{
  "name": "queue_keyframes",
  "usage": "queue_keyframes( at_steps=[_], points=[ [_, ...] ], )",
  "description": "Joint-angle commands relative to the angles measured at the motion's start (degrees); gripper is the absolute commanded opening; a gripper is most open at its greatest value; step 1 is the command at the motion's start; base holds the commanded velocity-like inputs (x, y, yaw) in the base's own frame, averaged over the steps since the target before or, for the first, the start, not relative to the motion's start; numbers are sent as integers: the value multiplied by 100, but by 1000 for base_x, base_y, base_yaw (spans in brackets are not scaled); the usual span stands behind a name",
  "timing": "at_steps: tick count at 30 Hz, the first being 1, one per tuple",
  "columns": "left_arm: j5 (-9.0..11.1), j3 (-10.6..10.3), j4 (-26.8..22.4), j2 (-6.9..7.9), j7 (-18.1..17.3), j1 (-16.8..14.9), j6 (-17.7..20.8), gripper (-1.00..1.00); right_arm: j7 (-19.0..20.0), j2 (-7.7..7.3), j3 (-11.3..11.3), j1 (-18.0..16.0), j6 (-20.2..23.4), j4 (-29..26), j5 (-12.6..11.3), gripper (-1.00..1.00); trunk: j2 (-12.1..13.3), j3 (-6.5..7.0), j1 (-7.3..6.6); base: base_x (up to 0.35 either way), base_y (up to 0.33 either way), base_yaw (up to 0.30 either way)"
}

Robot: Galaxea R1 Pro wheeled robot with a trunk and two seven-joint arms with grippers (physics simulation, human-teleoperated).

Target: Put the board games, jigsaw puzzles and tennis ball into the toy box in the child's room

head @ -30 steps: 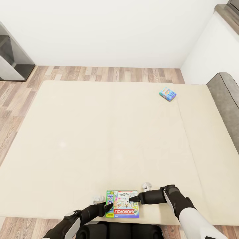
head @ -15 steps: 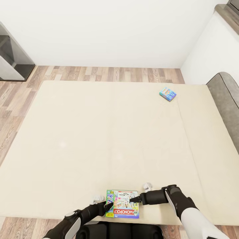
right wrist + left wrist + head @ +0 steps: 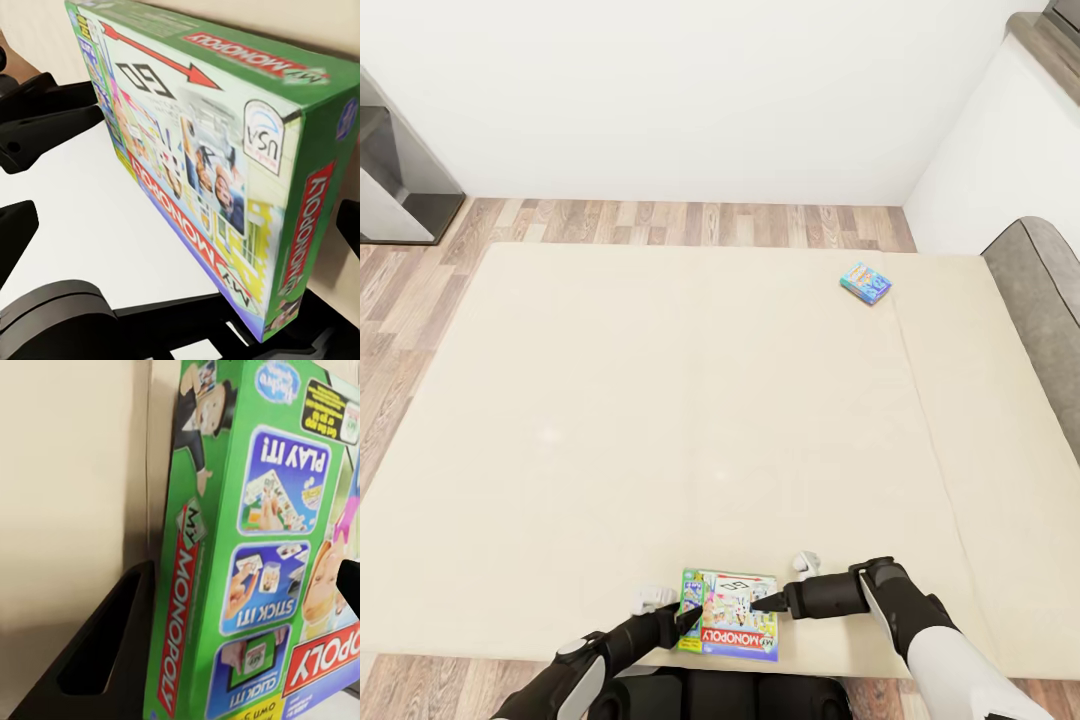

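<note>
Bed (image 3: 660,420): Monopoly box (image 3: 728,628) sits at its near edge, teal game (image 3: 865,283) at far right. Left gripper (image 3: 682,620) and right gripper (image 3: 765,601) flank the box, jaws spread, straddling opposite edges, neither clamped.

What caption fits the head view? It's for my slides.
Both grippers, left and right, flank the Monopoly box at the bed's near edge; a blue game box lies far off.

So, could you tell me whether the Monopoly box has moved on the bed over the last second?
Barely. The Monopoly box stays by the bed's near edge, tilting slightly between both grippers.
</note>
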Motion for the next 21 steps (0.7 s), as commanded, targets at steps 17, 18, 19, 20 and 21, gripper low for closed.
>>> queue_keyframes(
  at_steps=[17,18,19,20,21],
  points=[
    [59,-34,-10,-135,-23,-2,-71,100,66,302,-44,3,109,-6,-17,100,-3,-2,1,0,0,0],
    [59,-33,-11,-134,-23,-2,-72,100,68,303,-43,4,111,-6,-17,100,-3,-2,1,0,0,0],
    [58,-32,-11,-134,-23,0,-75,100,70,304,-41,4,112,-6,-16,100,-3,-2,1,0,0,0],
    [58,-32,-11,-134,-23,0,-75,100,70,304,-41,4,112,-6,-16,100,-3,-2,1,0,0,0],
    [58,-31,-12,-134,-24,-1,-77,100,71,305,-32,4,113,-4,-16,100,-3,-2,1,0,0,0]
  ],
)
